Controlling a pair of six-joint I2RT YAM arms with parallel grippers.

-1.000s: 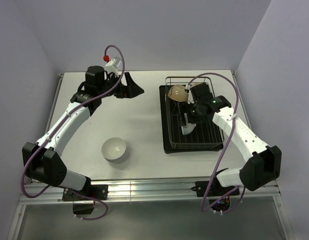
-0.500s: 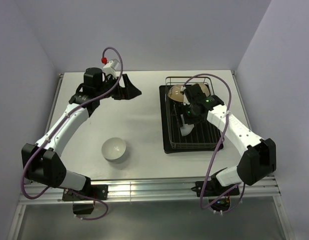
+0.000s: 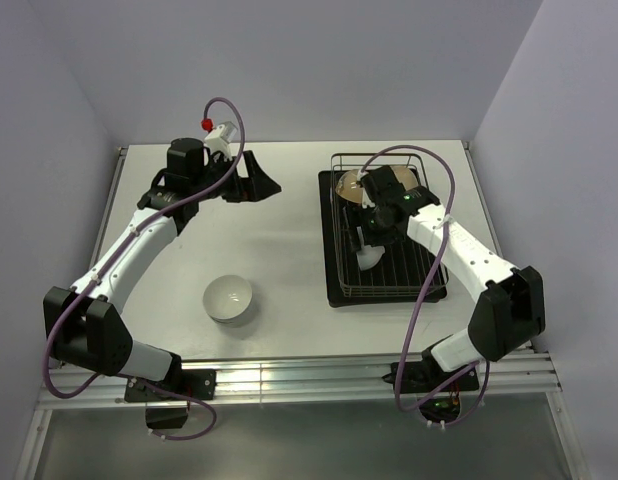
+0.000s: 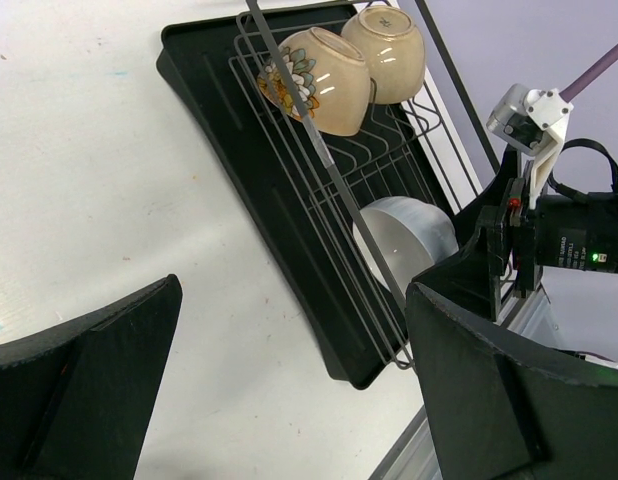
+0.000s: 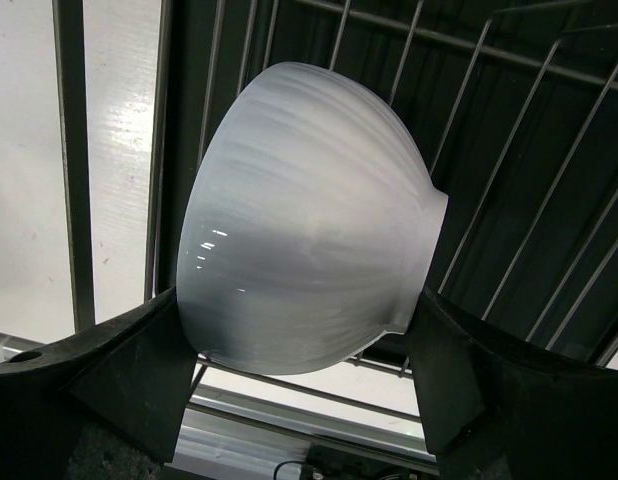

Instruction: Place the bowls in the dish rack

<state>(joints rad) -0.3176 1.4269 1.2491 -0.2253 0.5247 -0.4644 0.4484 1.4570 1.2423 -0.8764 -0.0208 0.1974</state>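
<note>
White bowl (image 5: 299,220) clamped in right jaws inside dish rack (image 4: 254,175), tan bowls (image 4: 329,75) nearby, left jaws spread, empty.

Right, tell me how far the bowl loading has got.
Done: two tan bowls sit in the rack. In hand: the right gripper holds a white bowl on its side inside the rack. Left: the last bowl on the table; the left gripper is open and empty.
</note>
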